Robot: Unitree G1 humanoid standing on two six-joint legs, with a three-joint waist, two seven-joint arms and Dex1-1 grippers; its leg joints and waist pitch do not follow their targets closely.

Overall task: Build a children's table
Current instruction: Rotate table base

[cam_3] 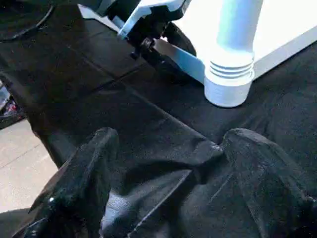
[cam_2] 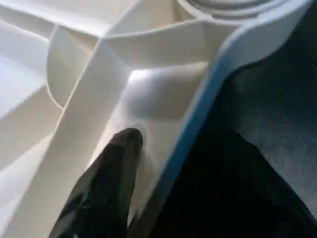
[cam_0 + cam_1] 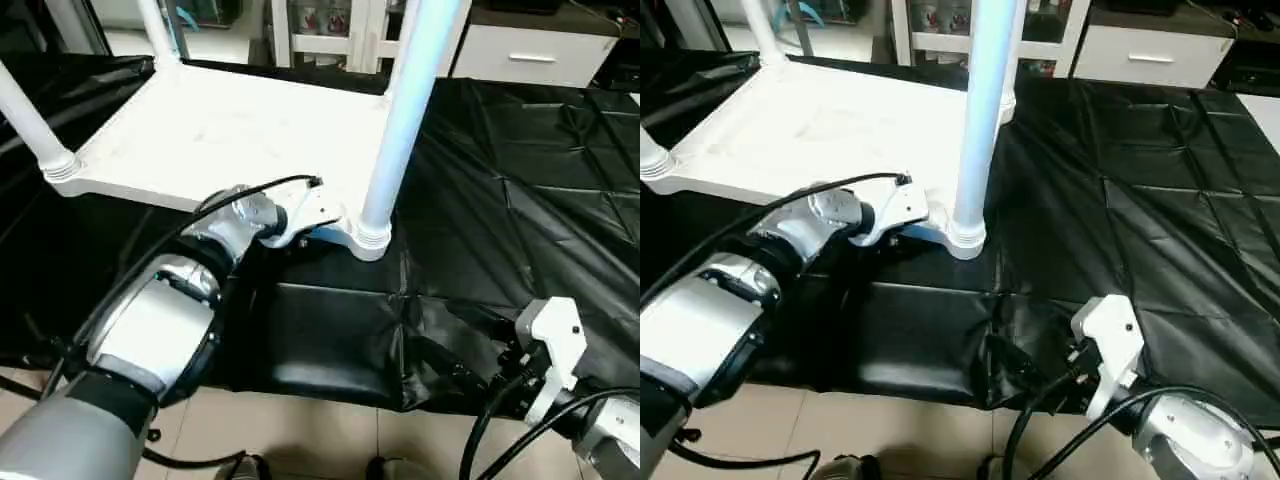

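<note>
The children's table lies upside down on a black mat. Its white tabletop shows its ribbed underside. Four white legs stand upright in corner sockets: near right, near left, far left and far right. My left gripper is at the tabletop's near edge, just left of the near-right socket. It is shut on the rim, with one black finger inside against the rim wall. My right gripper hovers open over the mat, nearer to me and to the right of that socket, holding nothing.
The black mat is creased and spreads wide to the right of the table. Behind it stand a white drawer unit and a glass-door cabinet. Tiled floor lies along the mat's near edge. Black cables run along both forearms.
</note>
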